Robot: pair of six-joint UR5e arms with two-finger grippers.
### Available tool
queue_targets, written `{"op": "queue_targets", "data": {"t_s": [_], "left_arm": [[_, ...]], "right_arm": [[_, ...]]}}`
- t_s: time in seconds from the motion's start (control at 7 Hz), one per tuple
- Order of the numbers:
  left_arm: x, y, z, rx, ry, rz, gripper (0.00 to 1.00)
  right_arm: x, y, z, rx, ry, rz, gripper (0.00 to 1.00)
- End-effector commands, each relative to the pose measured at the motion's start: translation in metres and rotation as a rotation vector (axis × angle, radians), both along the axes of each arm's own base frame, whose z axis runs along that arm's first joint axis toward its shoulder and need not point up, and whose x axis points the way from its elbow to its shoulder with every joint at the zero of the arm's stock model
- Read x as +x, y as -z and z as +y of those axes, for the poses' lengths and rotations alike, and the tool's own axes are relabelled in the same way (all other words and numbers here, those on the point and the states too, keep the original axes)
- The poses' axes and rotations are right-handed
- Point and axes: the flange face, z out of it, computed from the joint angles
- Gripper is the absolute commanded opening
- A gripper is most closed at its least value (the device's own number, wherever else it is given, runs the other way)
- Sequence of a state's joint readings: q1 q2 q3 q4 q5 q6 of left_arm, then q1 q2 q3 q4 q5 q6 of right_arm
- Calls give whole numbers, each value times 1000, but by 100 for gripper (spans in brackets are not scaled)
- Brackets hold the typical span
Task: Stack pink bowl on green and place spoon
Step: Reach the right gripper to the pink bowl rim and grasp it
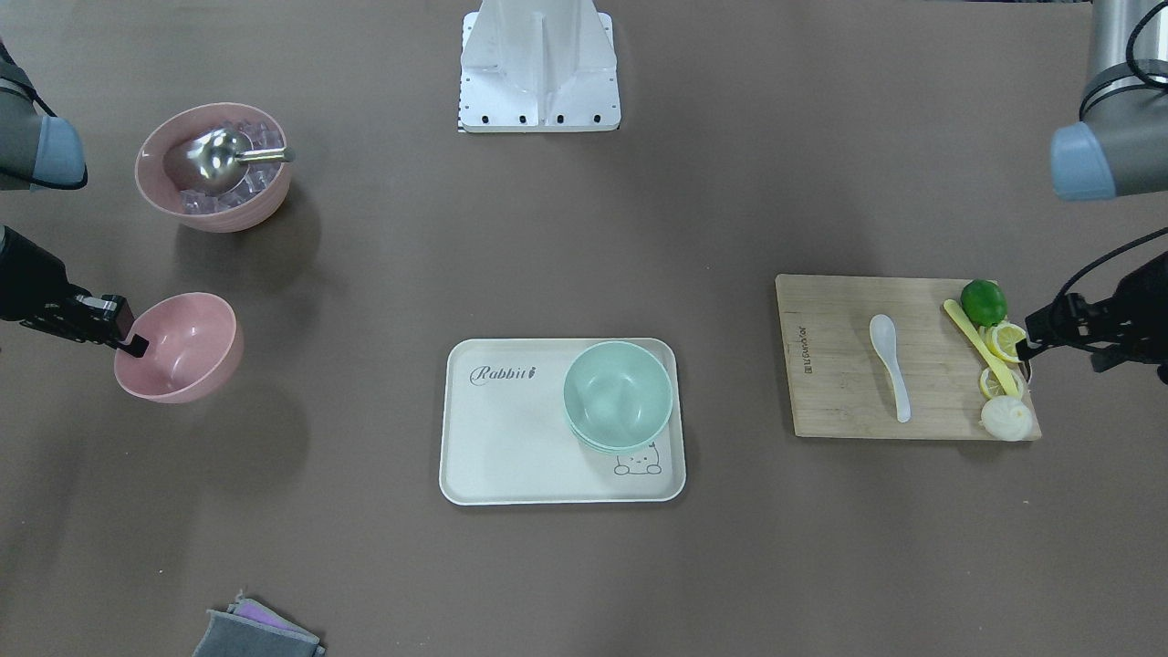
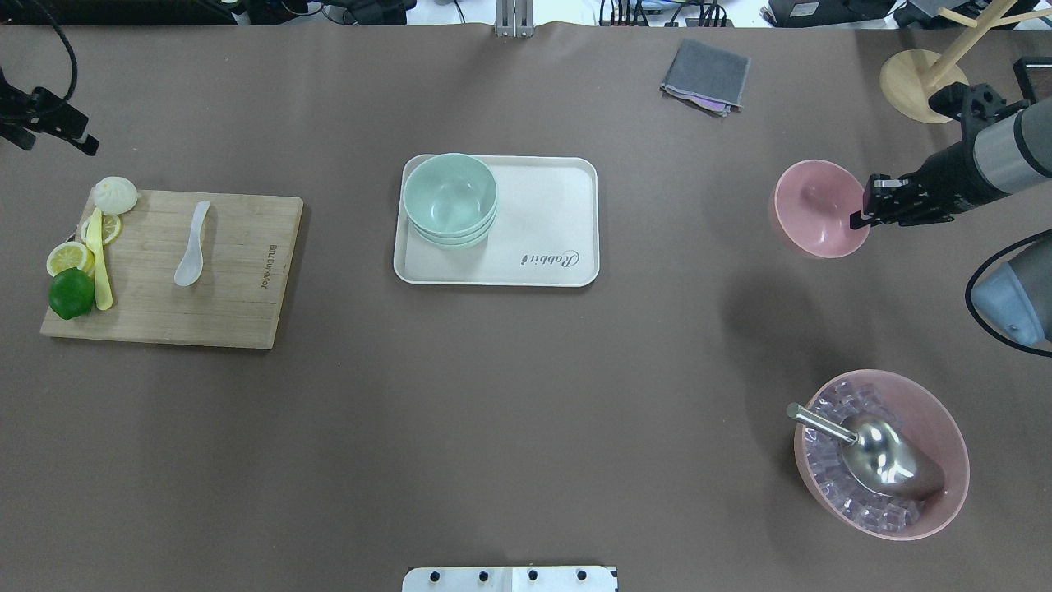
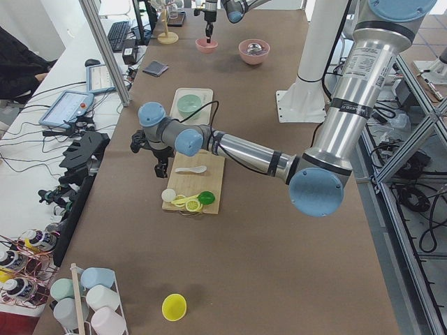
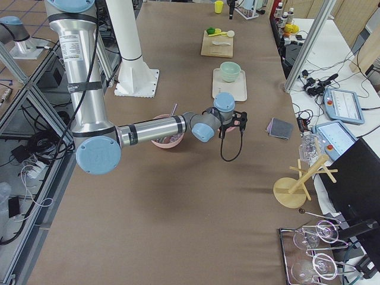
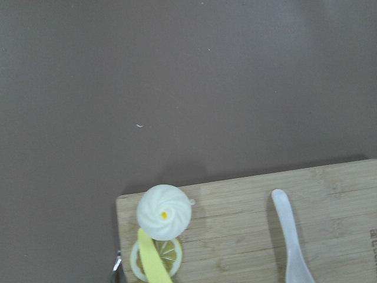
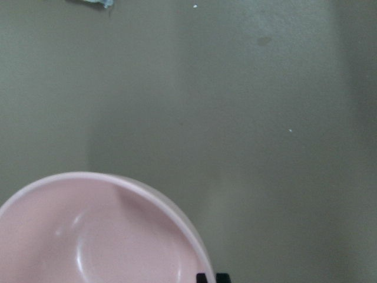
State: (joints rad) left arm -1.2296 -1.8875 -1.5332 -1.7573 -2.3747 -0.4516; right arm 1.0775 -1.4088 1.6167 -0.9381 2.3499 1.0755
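My right gripper (image 2: 861,217) is shut on the rim of the empty pink bowl (image 2: 814,205) and holds it a little above the table at the right, its shadow below it. The bowl also shows in the front view (image 1: 182,347) and the right wrist view (image 6: 94,236). A short stack of green bowls (image 2: 450,197) stands on the white tray (image 2: 567,271) at the table's middle. The white spoon (image 2: 191,251) lies on the wooden cutting board (image 2: 238,304) at the left. My left gripper (image 1: 1029,345) hovers open and empty over the board's outer edge.
A second pink bowl (image 2: 953,493) with ice cubes and a metal scoop (image 2: 883,460) stands at the near right. A lime (image 2: 71,293), lemon slices, a yellow knife and a bun (image 2: 115,194) lie on the board. A grey cloth (image 2: 707,74) and a wooden stand (image 2: 916,78) are at the far side.
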Motion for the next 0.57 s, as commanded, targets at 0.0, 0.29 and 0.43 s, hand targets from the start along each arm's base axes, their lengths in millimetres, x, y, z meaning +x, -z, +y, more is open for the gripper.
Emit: {"op": "queue_targets", "data": {"t_s": [0.0, 0.29, 0.43], "left_arm": [[62, 3, 7, -48, 65, -14, 97], [112, 9, 14, -71, 77, -51, 97], [122, 6, 18, -78, 61, -56, 97]], "right_arm": [[-5, 33, -18, -16, -61, -25, 0], [-9, 62, -32, -18, -94, -55, 0], [-12, 77, -39, -28, -108, -72, 0]]}}
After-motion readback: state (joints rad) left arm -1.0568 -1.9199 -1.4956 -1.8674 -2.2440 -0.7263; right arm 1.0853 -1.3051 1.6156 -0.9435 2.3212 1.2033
